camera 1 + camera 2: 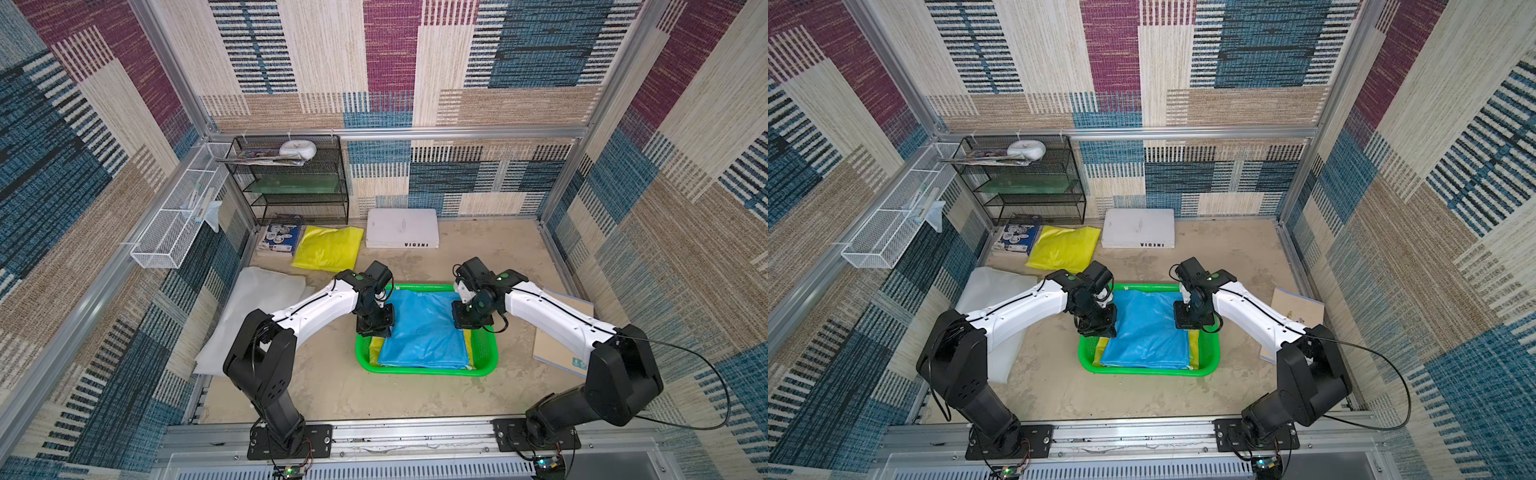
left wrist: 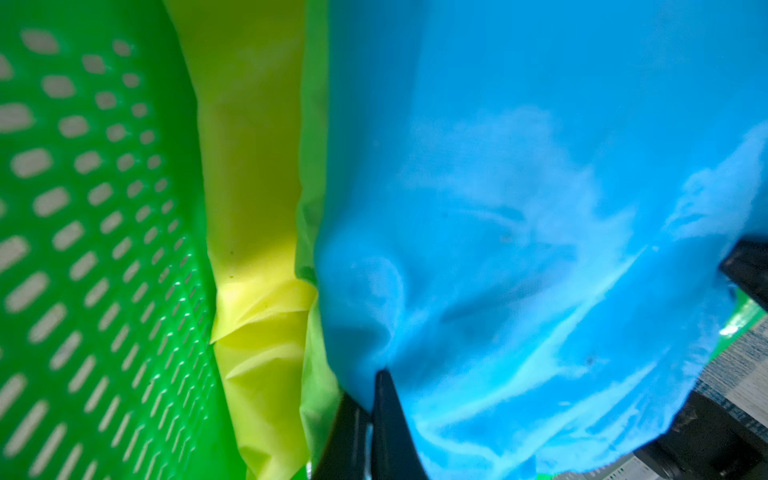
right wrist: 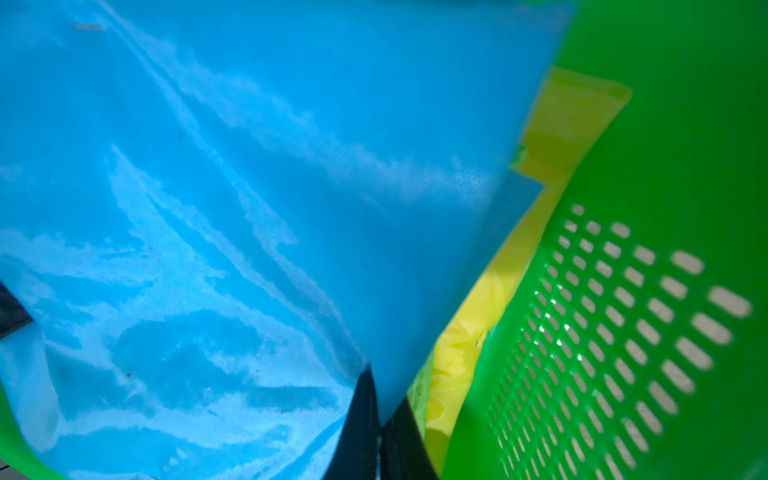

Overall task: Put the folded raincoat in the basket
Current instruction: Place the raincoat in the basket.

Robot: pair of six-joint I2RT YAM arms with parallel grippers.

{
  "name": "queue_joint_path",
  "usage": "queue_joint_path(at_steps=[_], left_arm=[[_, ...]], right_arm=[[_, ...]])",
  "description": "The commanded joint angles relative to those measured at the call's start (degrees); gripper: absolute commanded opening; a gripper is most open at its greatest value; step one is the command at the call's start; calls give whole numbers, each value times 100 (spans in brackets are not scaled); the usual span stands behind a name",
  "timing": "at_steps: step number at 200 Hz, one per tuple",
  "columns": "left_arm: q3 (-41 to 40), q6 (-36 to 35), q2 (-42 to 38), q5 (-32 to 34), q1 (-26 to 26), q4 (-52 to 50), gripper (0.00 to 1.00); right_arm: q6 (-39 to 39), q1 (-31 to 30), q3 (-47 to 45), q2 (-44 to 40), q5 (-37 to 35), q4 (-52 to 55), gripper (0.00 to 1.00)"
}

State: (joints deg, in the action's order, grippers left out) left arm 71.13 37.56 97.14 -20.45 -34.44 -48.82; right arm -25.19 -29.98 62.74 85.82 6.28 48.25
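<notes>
Fingers of the left end effector (image 2: pixel 368 411) are pinched tight on the left edge of the blue raincoat (image 1: pixel 424 328). In both top views the folded raincoat lies in the green basket (image 1: pixel 415 371), in the lower middle of the frame, on top of a yellow sheet (image 2: pixel 257 208). At its right edge, the right end effector (image 3: pixel 380 419) is pinched tight on it too.
</notes>
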Motion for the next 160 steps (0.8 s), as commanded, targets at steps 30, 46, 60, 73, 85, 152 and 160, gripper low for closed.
queue_joint_path(at_steps=[30, 46, 60, 73, 85, 152, 160], left_arm=[[-22, -10, -34, 255, 7, -271, 16], [163, -46, -169, 467, 17, -577, 24], [439, -129, -291, 759, 25, -982, 29], [788, -210, -391, 1104, 31, -1406, 30], [1100, -291, -473, 1236, 33, -1617, 34], [2390, -524, 691, -292, -134, -769, 0], [2478, -537, 878, -213, -132, -769, 0]], right_arm=[[183, 105, 33, 62, -209, 31, 0], [240, 135, 143, 72, -167, 142, 12], [291, 141, 245, 36, -132, 283, 36], [330, 153, 380, -54, -173, 403, 48], [337, 153, 590, -124, -289, 548, 52], [122, 153, 1533, 608, 461, 95, 24], [32, 150, 1555, 770, 392, 5, 21]])
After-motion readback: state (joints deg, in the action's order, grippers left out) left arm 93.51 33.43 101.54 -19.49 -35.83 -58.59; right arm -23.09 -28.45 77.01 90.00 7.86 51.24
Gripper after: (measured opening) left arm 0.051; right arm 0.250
